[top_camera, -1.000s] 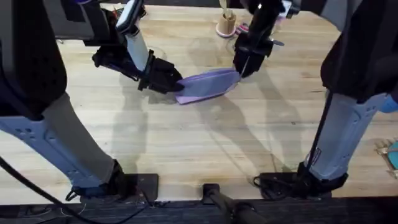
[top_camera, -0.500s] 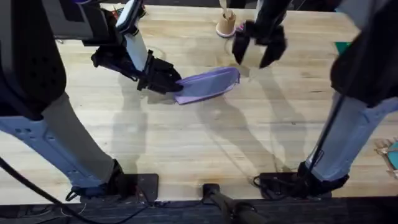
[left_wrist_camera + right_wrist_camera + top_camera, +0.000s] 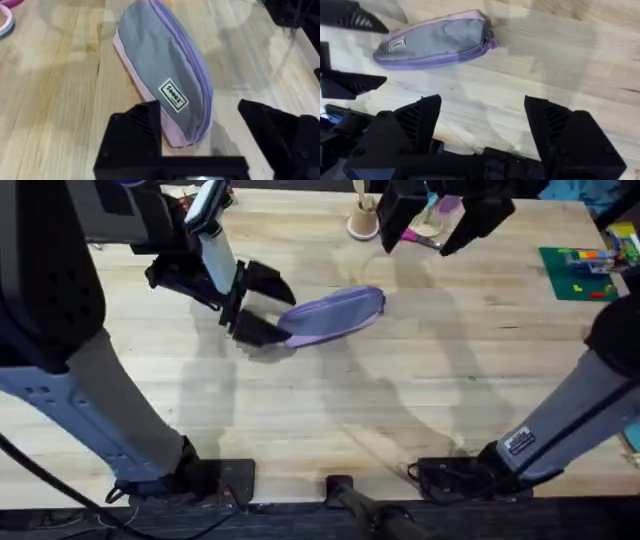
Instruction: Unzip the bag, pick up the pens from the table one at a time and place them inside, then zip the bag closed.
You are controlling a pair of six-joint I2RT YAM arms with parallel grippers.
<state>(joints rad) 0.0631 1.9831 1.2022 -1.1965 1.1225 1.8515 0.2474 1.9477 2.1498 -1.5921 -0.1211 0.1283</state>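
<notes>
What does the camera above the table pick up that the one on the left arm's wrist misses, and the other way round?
The overhead view alone takes in both arms, the right pincer raised near the table's far edge, a small wooden cup and a green mat with coloured items. The left wrist view alone shows the small white label on the bag's grey side and a pink ring-shaped thing at its edge. Both show the purple bag lying zipped on the wooden table, with the open left pincer at one end, not gripping it.
</notes>
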